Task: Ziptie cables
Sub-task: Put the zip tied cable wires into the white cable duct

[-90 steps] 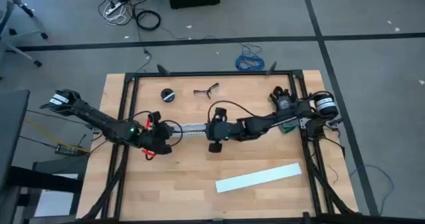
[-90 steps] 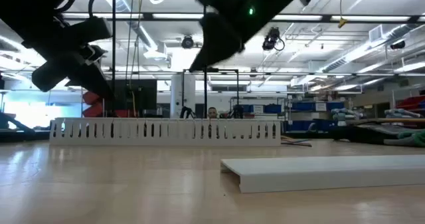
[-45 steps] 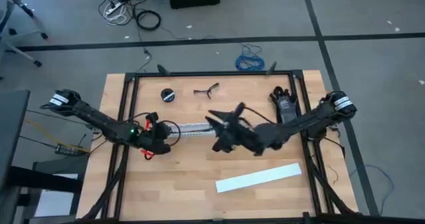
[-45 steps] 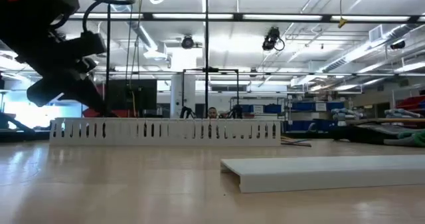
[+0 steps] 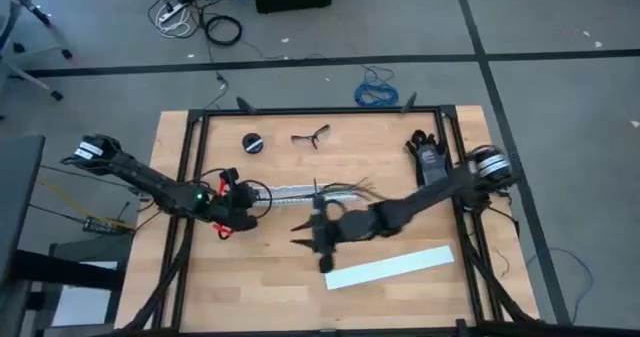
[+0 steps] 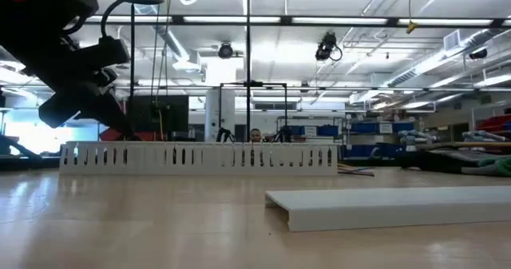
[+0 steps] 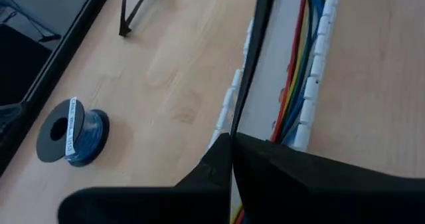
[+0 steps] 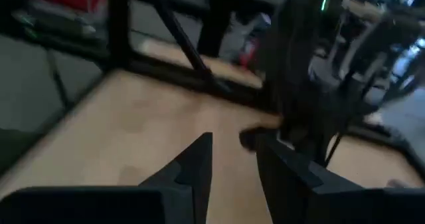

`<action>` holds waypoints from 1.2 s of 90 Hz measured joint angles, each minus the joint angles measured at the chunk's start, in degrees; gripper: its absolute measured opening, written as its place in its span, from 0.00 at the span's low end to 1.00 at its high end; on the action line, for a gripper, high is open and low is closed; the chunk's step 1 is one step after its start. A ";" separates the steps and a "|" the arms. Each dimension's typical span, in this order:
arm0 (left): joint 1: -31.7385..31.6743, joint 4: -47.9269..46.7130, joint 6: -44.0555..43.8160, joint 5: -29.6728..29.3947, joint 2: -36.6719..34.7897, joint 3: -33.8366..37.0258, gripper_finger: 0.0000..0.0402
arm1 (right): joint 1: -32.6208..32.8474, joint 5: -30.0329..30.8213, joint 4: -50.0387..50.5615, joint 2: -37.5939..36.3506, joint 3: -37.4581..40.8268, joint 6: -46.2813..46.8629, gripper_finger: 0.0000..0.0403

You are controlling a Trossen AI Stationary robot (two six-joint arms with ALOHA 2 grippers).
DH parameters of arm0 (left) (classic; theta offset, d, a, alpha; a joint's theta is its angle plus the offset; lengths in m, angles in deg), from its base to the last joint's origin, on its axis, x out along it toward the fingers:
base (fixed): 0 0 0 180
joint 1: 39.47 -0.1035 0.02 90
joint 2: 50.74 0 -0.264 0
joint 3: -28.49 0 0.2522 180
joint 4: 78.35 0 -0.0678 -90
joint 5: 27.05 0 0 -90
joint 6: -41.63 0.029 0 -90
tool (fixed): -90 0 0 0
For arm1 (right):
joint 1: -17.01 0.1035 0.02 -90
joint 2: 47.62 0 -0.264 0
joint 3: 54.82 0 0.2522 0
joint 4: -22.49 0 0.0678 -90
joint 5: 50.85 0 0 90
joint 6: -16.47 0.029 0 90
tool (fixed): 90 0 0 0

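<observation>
Two hands | left hand (image 7: 231, 159) closed on cables (image 7: 295, 84) | right hand (image 8: 232, 159) parted, empty

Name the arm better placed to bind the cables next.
Left. The left tool sits at the slotted duct's end, over the cables; the right tool hangs off the duct, nearer the white cover.

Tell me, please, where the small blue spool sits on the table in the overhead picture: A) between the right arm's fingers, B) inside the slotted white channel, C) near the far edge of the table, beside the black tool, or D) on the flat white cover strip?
C: the blue spool lies on bare wood near the table's far edge, beside the black tool, apart from the channel.
</observation>
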 joint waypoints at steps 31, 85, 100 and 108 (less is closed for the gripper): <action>-2.81 1.16 0.29 -0.03 0.00 -0.02 0.00 | -13.54 -12.09 -1.09 13.27 -8.77 0.47 0.29; -3.54 6.25 1.17 3.89 0.00 -0.07 0.00 | -17.97 -14.32 3.79 13.83 -10.45 -1.40 0.72; -5.16 6.26 0.33 3.86 0.00 -0.07 0.00 | -21.40 -20.97 3.01 13.83 -10.45 -0.55 0.73; -6.38 6.26 0.33 3.86 0.00 -0.07 0.00 | -23.03 -23.89 2.79 13.83 -10.45 0.37 0.73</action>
